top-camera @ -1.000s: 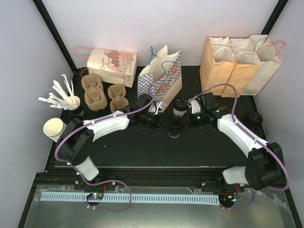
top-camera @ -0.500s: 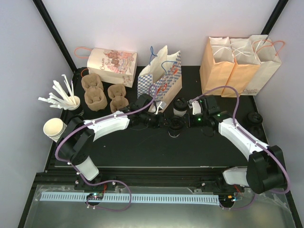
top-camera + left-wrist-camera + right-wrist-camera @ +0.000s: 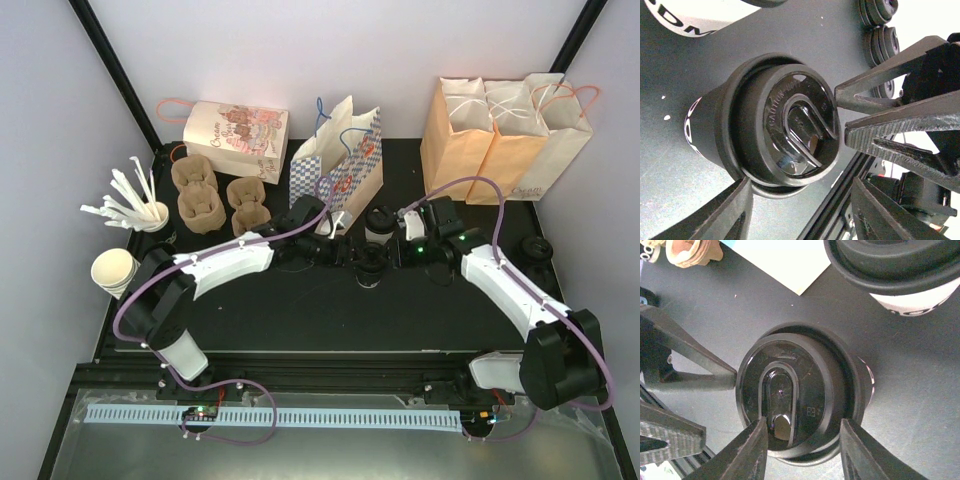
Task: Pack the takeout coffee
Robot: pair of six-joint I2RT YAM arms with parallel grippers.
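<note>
- A lidded coffee cup is standing on the black bench at the centre of the top view, with both arms meeting over it.
- The left gripper is hanging open around this cup, its fingers showing along the bottom of the left wrist view, apart from the lid's rim.
- The right gripper is also spreading open, its fingers sitting at the lower edge of the lid, just beside it.
- A second lidded cup is standing just above the first in the top view, near the blue checked bag.
- Spare black lids are lying at the upper right of the left wrist view.
</note>
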